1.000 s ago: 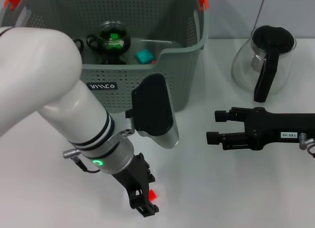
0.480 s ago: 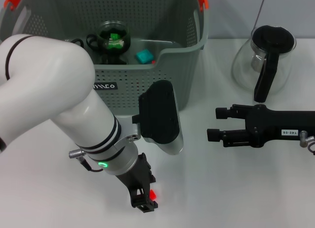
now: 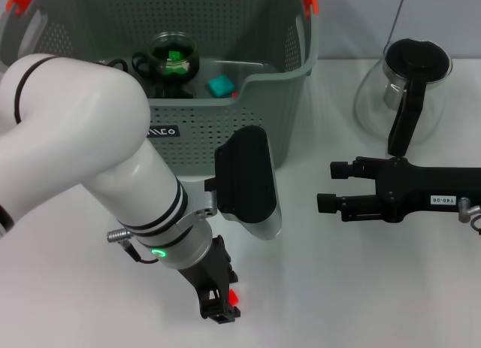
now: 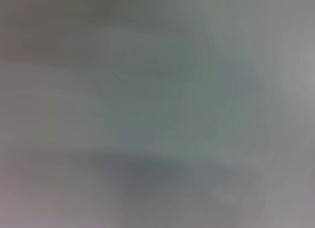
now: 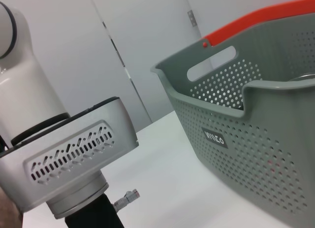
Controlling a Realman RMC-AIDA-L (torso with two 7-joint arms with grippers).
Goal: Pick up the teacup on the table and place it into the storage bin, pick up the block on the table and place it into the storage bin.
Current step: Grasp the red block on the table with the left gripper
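Note:
In the head view my left gripper is low over the table at the front, right at a small red block that peeks out beside it. The storage bin stands at the back. A glass teacup with green contents and a teal block lie inside it. My right gripper is open and empty, hovering right of the bin. The bin also shows in the right wrist view, with my left arm's wrist in front. The left wrist view is a grey blur.
A glass carafe with a black lid and handle stands at the back right, just behind my right arm. My bulky white left arm covers the table's left side and part of the bin's front.
My left arm has shifted slightly right and its gripper has settled a little at the red block. The block and my right gripper have barely moved.

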